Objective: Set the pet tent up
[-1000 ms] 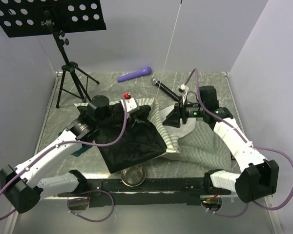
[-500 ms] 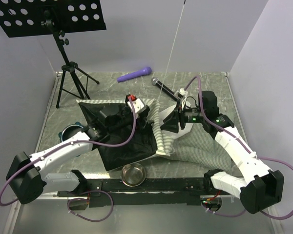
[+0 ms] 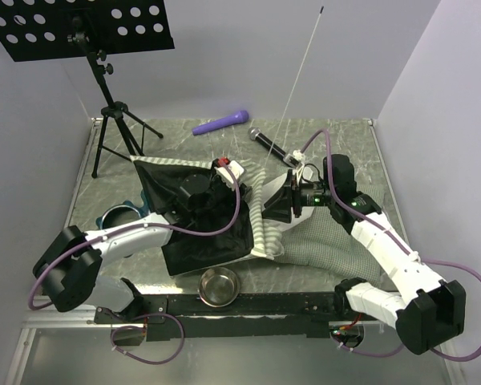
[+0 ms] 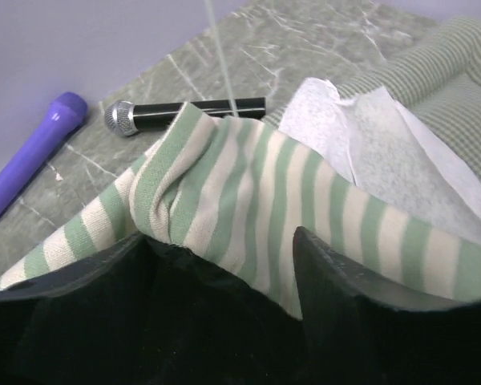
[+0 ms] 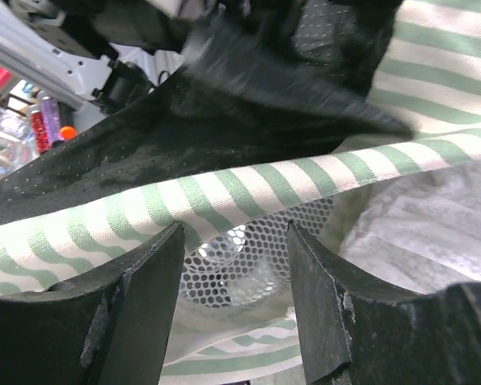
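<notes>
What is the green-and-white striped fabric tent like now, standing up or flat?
Partly up, not flat. The green-and-white striped fabric tent is partly raised above the table, dark lining spread out, with one thin pole sticking up.

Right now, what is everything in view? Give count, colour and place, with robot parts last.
pet tent: one, green-and-white stripes, dark lining, partly raised at table centre
cushion mat: one, grey-green check, right of tent
pole: one, thin, white, rising behind tent
microphone: one, black, silver head, behind tent
cylinder: one, purple, back centre
music stand: one, black, back left
bowl holder: one, teal, left, partly hidden
bowl: one, steel, near edge
table: one, marbled grey-green
left arm: one, white and black, over tent
right arm: one, white and black, over mat
left gripper: one, black, open at striped fabric
right gripper: one, black, open at striped hem
</notes>
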